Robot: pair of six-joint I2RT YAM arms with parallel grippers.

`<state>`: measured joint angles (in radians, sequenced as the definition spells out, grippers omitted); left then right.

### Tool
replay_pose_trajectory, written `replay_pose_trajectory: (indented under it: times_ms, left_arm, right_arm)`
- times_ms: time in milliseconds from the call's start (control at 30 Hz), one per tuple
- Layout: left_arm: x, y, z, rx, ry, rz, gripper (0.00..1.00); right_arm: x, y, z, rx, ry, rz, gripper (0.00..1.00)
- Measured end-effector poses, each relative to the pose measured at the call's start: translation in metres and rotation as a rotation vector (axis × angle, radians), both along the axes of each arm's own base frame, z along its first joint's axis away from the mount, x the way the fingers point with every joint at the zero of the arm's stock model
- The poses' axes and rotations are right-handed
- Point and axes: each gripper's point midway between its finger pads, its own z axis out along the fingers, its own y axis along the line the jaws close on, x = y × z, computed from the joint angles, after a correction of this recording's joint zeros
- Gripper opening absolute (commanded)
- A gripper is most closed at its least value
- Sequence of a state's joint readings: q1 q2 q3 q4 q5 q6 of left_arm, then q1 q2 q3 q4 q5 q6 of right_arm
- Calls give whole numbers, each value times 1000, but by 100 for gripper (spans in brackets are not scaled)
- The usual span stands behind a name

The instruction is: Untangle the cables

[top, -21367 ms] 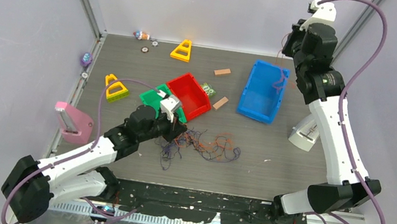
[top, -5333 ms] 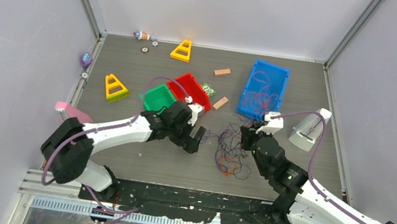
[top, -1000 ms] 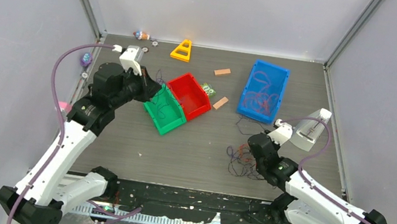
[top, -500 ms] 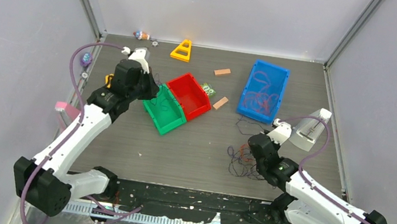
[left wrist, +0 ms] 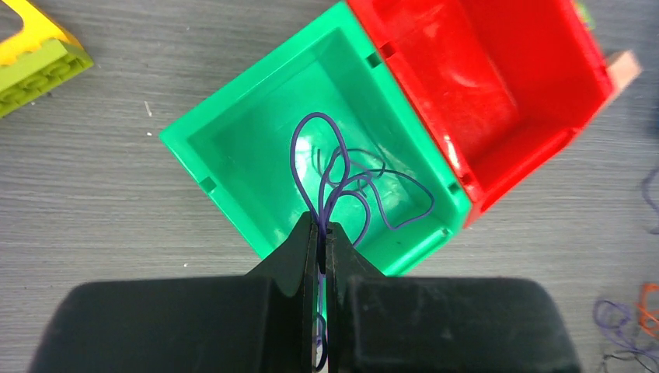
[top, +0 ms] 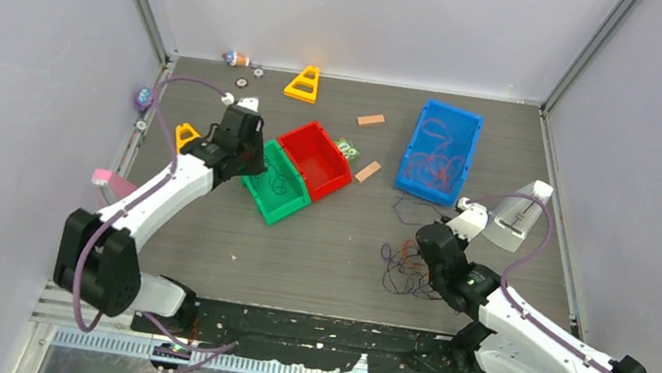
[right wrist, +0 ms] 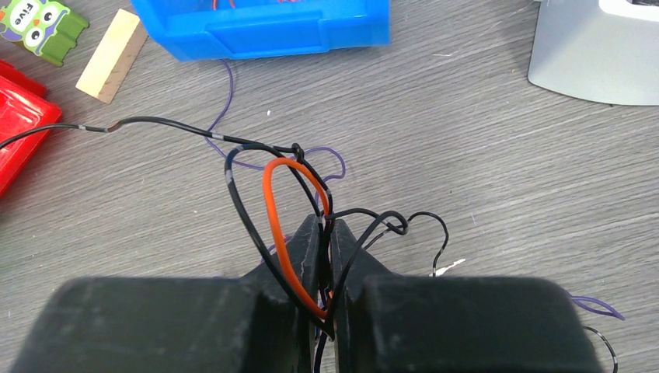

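Left hand [left wrist: 321,233] lowered over green bin [left wrist: 256,163], clamping purple cable [left wrist: 312,116]; right hand [right wrist: 326,225] clamps orange, black cables [right wrist: 266,194].

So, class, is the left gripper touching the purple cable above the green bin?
Touching. The left wrist view shows the left gripper pinched shut on the purple cable, loops over the green bin.

On the desk [top: 296,261], two bins sit touching at centre: the left bin [left wrist: 241,148], with cable loops [left wrist: 342,175] hanging into it from the left hand [left wrist: 321,233], and the middle bin [top: 316,160] on its right. Further right lies a third bin [top: 425,193] holding cables [top: 431,152]. Nearer than it, right of centre, a cable tangle [top: 404,269] lies on the desk.
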<state>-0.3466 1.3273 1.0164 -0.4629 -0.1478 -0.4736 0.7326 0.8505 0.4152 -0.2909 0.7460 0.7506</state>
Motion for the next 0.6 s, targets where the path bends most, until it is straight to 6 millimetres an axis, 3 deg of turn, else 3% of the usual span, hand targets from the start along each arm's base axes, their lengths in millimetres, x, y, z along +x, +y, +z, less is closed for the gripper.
replay_pose_trajectory:
  times_ms: [133, 267, 467, 600]
  left_arm:
    - [2, 2, -32, 43, 92, 16, 2]
    - [8, -1, -52, 59, 160, 22, 20]
    - [14, -11, -53, 19, 151, -7, 38]
    - [16, -20, -50, -16, 140, -37, 61]
  right_arm:
    - [0, 0, 1, 1, -4, 3, 13]
    - [0, 1, 2, -1, -3, 14, 14]
    - [4, 22, 3, 27, 2, 118, 14]
    - [3, 46, -3, 60, 32, 234, 17]
